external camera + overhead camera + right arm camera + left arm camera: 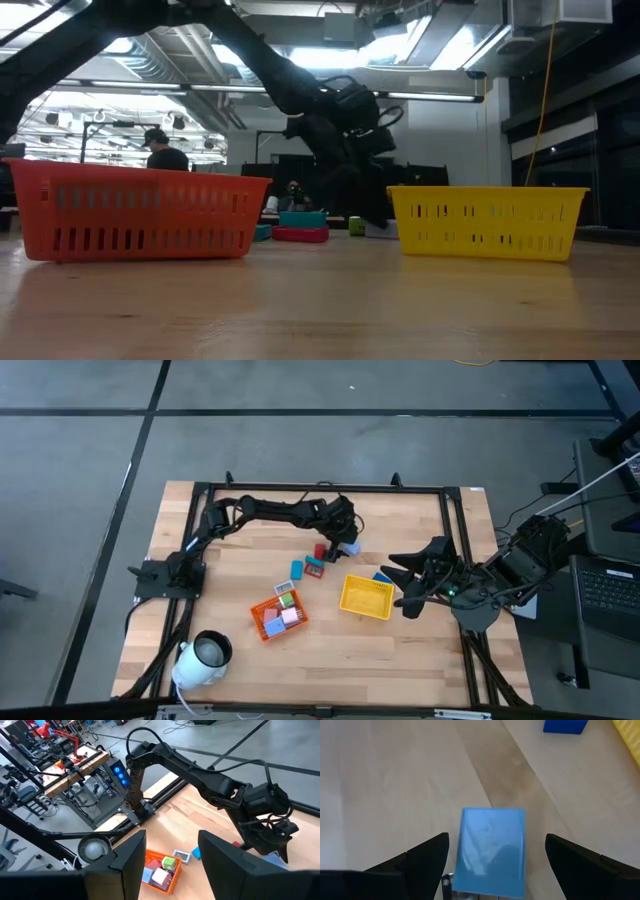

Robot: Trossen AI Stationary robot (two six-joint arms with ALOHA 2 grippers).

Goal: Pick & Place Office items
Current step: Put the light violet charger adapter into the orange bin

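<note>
Just beyond the far-left corner of the yellow tray, the left pincer is poised low over a light blue block, its fingers spread wide on either side and nothing yet gripped; the step in hand is judged to be the approach to a pick; a short descent and a closing on the block's 2 long sides would be called for next, then a carry to a tray.

The right pincer is held above the yellow tray's right end; its fingers are seen partly apart in its own wrist view, with nothing between them.

Other office items lie left of the yellow tray: a red piece and a blue one on the bench, with several already in the orange tray; a dark blue block lies at the yellow tray's far edge.

The block's framing between the fingers is shown only by the left wrist view; from above it is largely hidden by the arm; the spread of trays, and a white cylinder well to the yellow tray's left, are given from above; in the low view both trays are seen side-on, with a person far behind.
</note>
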